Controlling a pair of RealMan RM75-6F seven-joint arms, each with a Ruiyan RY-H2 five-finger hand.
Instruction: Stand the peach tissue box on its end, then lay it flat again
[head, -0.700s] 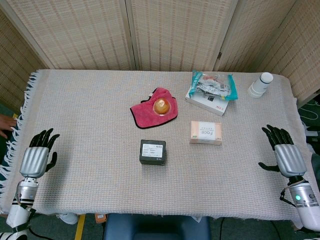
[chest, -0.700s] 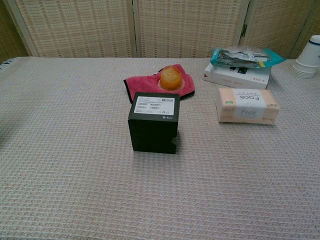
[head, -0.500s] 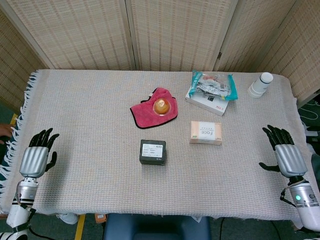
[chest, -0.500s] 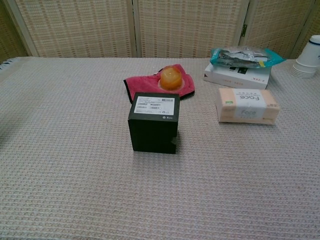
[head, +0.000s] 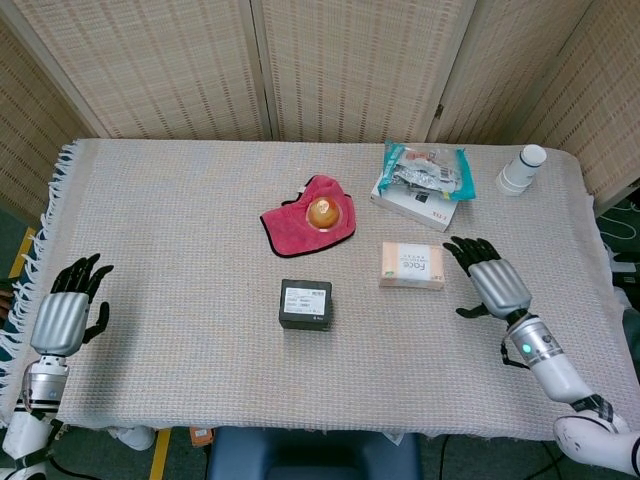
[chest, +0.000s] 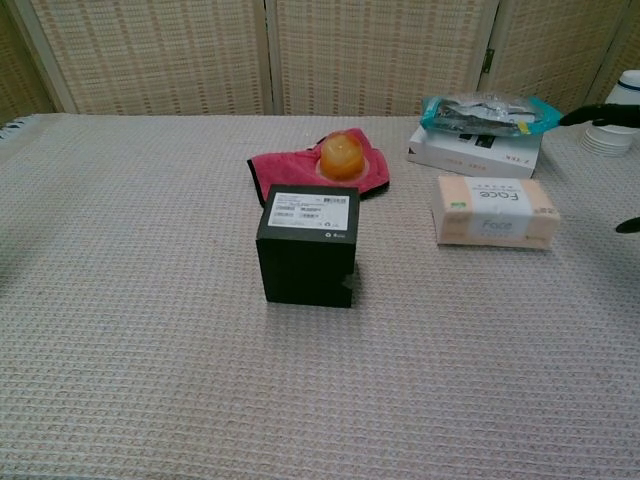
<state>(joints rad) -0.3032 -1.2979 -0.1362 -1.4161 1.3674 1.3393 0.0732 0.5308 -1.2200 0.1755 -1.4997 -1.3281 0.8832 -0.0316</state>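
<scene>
That tissue box (head: 411, 265) looks light and squishy; with your empty, spread right hand (head: 492, 284), grab its short ends gently.

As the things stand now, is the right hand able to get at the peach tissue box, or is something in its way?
Probably yes. The right hand is open and lies just beside the peach tissue box, with only bare tablecloth between them. The black box stands on the box's far side, away from the hand.
</scene>
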